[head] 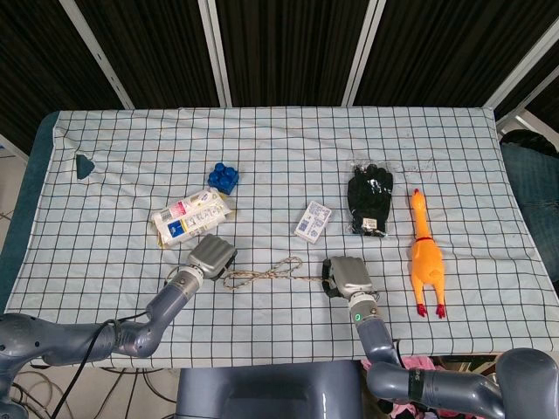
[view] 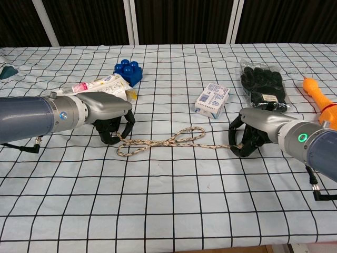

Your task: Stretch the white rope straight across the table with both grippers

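— Lying on the checked tablecloth (head: 279, 140) between both hands: white rope (view: 158, 142), flat near the front edge, not yet straight. Looped and doubled at the middle and toward the left end, drawn into a single thin line toward the right.

— And the left hand (view: 108, 118)?

— Resting low over the rope's left end, fingers (view: 125, 124) curled downward and closed around the cord, which runs out from under them in the chest view. Seen from the head view as a grey back of hand (head: 212, 255) just beside the rope's tangle (head: 262, 275).

— Right hand (view: 253, 134)?

— Set at the rope's right end, fingers (view: 235, 133) bent into a hook with the thin strand running into them. Pinching it, by the look of the chest view; exact contact point hidden by the fingers. Grey top and black fingers in the head view (head: 348, 278).

— Anything else on the cloth?

— Behind the left hand, a white snack packet (head: 190, 218) and, further back, a blue knobbly block (head: 224, 177). Behind the rope's middle, a small white box (head: 313, 221), tilted. Beyond the right hand, a black glove in clear wrap (head: 369, 199). Right of that, a yellow rubber chicken (head: 425, 257), lying lengthwise, well apart from the rope. Far back left, a dark teal wedge (head: 84, 166) near the cloth's edge.
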Action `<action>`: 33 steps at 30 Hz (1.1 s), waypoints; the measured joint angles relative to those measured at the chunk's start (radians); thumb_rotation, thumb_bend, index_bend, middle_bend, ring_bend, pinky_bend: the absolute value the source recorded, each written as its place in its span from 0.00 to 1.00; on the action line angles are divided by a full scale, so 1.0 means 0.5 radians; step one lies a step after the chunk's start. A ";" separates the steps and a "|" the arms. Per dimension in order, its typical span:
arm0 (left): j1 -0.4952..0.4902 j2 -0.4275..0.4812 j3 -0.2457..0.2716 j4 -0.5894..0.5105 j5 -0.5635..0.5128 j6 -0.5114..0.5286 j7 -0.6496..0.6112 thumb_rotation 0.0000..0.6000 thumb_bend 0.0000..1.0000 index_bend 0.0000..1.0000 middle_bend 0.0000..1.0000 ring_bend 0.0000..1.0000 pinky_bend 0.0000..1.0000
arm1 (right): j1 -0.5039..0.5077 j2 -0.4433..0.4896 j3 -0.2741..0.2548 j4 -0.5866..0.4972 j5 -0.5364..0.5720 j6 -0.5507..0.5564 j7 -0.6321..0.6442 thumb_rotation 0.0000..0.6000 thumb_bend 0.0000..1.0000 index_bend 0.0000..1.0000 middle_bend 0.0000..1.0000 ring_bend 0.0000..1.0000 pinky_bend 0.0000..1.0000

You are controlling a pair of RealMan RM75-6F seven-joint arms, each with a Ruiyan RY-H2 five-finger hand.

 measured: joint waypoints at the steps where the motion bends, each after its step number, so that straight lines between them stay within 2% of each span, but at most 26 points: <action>1: 0.000 -0.001 0.001 0.001 0.001 -0.001 -0.001 1.00 0.46 0.62 0.97 0.92 0.82 | 0.000 0.000 0.000 0.000 -0.001 0.000 0.000 1.00 0.50 0.59 1.00 1.00 1.00; 33: -0.013 0.002 -0.001 -0.045 -0.010 0.050 0.043 1.00 0.49 0.65 0.97 0.92 0.82 | -0.005 0.026 0.008 -0.034 -0.005 0.013 0.009 1.00 0.51 0.59 1.00 1.00 1.00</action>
